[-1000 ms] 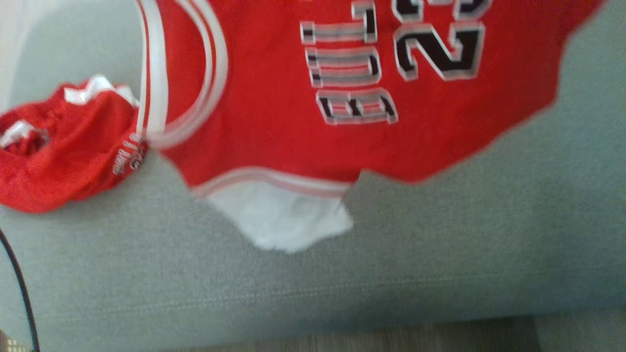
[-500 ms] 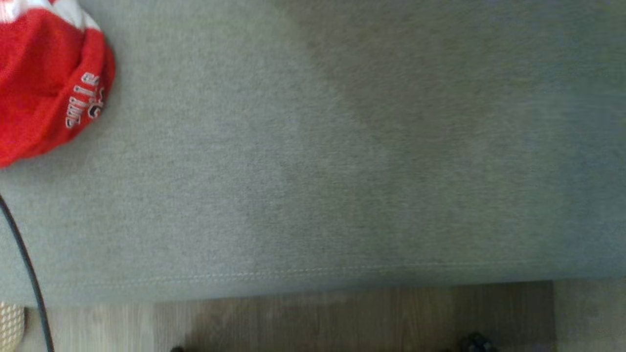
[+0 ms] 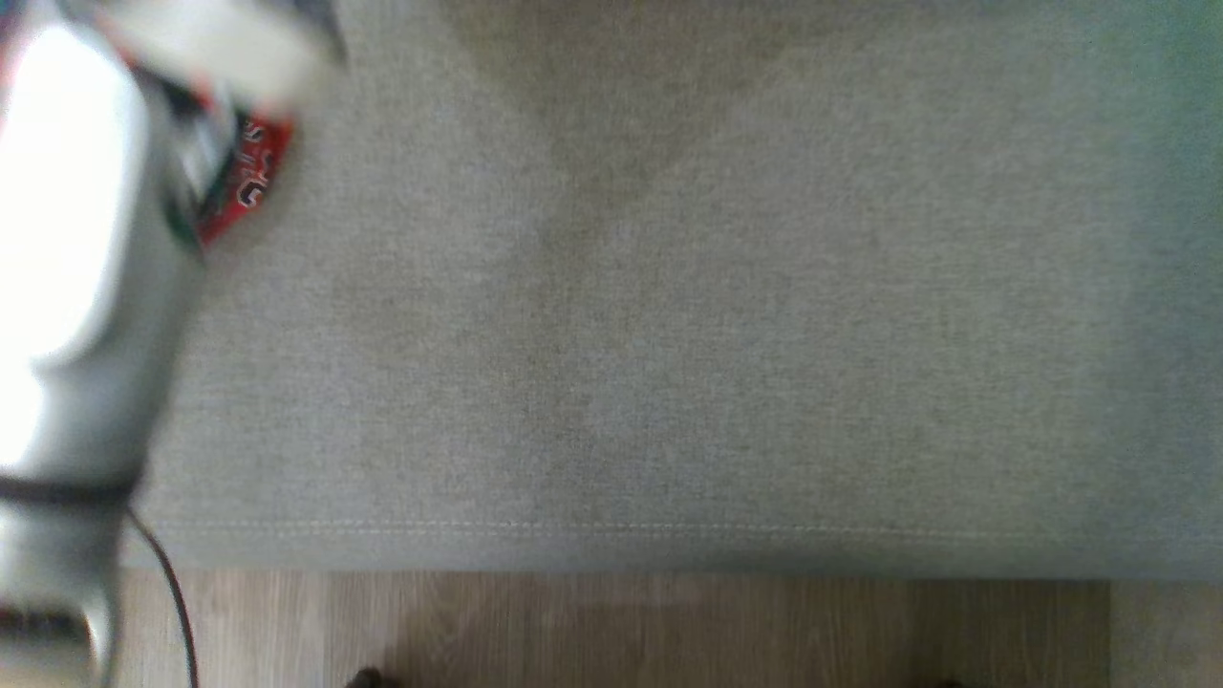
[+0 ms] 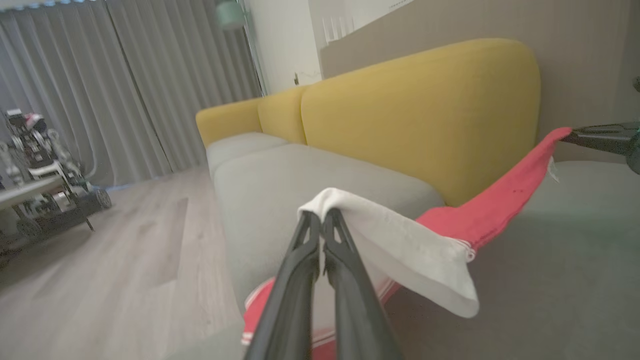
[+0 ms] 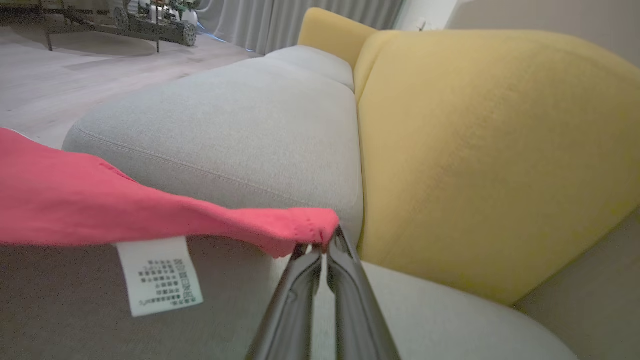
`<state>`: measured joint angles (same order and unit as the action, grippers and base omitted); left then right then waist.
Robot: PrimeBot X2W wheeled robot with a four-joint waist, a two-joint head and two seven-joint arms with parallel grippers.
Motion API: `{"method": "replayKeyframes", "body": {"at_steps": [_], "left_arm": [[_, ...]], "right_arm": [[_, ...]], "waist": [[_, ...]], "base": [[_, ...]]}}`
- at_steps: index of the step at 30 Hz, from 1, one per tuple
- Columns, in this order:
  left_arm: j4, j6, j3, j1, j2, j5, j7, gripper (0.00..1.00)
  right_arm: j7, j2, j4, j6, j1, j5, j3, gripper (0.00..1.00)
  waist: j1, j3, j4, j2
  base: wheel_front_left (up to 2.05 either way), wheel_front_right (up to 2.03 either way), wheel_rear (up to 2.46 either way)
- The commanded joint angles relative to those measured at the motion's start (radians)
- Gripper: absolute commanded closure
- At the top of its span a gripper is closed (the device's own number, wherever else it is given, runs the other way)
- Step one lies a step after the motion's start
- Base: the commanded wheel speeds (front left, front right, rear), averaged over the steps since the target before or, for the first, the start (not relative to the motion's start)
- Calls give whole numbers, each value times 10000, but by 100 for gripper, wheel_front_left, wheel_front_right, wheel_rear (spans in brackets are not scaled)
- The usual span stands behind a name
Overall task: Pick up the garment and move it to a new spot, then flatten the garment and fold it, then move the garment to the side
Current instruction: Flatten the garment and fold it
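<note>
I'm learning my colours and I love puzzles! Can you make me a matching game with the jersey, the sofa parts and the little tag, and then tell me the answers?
Things:
1. jersey
2. sofa back
3. seat cushion
4. care tag

Colours:
A. yellow
B. white with tiny dark print
C. mostly red
D. grey

Right pairs: 1-C, 2-A, 3-D, 4-B.
</note>
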<state>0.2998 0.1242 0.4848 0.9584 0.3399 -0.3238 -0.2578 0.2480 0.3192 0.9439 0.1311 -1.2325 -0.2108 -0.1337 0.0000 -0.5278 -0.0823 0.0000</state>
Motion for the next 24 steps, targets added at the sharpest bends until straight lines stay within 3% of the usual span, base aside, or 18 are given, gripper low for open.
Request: {"method": "replayKeyframes", "body": {"at_steps": [1, 5, 6, 12, 19, 24], "left_arm": [[-571, 28, -373, -558, 526, -202, -38, 100], [-1192, -26, -662, -3048, 574, -542, -38, 100], [-1192, -26, -662, -3048, 574, -542, -38, 100], [-1779, -244, -1242, -6023, 514, -1276, -39, 100], [-2722, -610, -1395, -8244, 61, -1679, -39, 100], [-3709, -1055, -1277, -9352, 78, -1775, 313, 100]], "right_arm": [[112, -24, -296, -4, 349, 231, -94, 100], [131, -133, -584, -4, 1898, 820, -323, 100], [131, -133, -584, -4, 1898, 820, -323, 100], [135, -169, -2176, -4, 4525, 946, -370, 100], [29, -623, -3919, -4, 7615, 874, -1109, 100], [-807, -1123, -5758, -4, 9542, 1048, -1521, 100]], "waist": [[0, 590, 82, 0], [0, 1389, 221, 0], [0, 1389, 221, 0], [0, 2286, 420, 0], [0, 2995, 454, 0], [0, 3167, 486, 0]], "base": [[0, 0, 0], [0, 0, 0], [0, 0, 0], [0, 0, 0], [0, 0, 0], [0, 0, 0]]}}
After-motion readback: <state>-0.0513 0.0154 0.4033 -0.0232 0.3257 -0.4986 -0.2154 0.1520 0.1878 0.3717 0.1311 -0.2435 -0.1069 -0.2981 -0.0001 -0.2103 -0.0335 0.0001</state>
